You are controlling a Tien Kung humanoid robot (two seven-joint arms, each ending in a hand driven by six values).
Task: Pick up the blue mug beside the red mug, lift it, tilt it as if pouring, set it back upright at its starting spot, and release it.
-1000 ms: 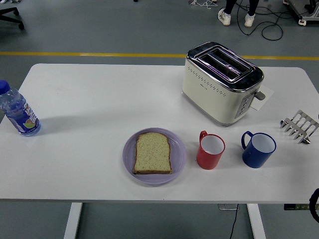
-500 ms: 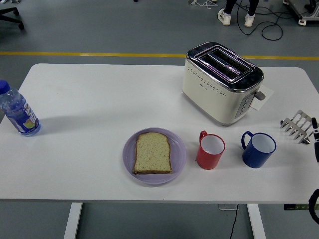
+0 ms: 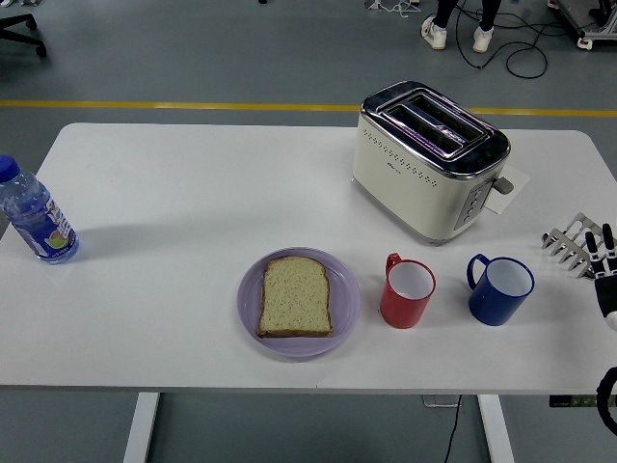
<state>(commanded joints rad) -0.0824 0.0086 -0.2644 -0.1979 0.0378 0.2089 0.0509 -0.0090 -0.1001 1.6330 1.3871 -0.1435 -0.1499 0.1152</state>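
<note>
The blue mug (image 3: 500, 290) stands upright on the white table (image 3: 174, 193), handle toward the left, just right of the red mug (image 3: 407, 292). My right hand (image 3: 604, 275) enters at the right edge, to the right of the blue mug and apart from it. Its black fingers (image 3: 606, 241) point up, spread, and hold nothing. The left arm is out of view.
A cream toaster (image 3: 427, 159) stands behind the mugs. A purple plate (image 3: 342, 313) with a slice of bread (image 3: 296, 296) lies left of the red mug. A metal toast rack (image 3: 575, 242) sits by my right hand. A water bottle (image 3: 34, 220) stands at the far left.
My right hand has come further into view at the right edge, beside the toast rack. The mugs have not moved.
</note>
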